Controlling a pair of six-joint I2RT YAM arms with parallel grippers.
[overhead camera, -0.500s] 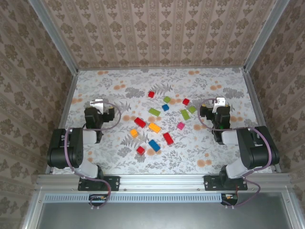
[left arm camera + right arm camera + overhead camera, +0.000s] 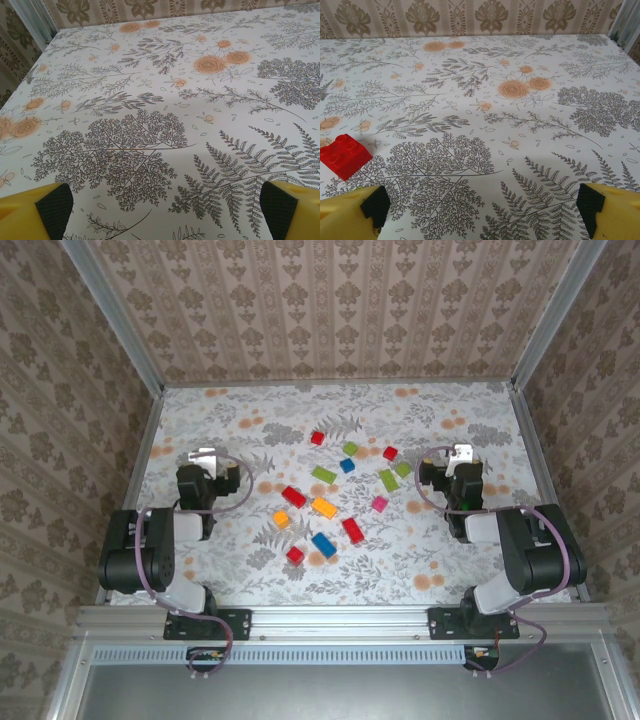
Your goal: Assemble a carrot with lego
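Both grippers open and empty, fourteen lego bricks loose on the table between the arms.

The left gripper and right gripper each hang low over the floral tabletop, yellow fingers spread wide with nothing between them. One red brick lies just beyond the right gripper's left finger. From above, the lego sits scattered mid-table: five red, four green bricks, two blue bricks, two orange, one magenta brick.
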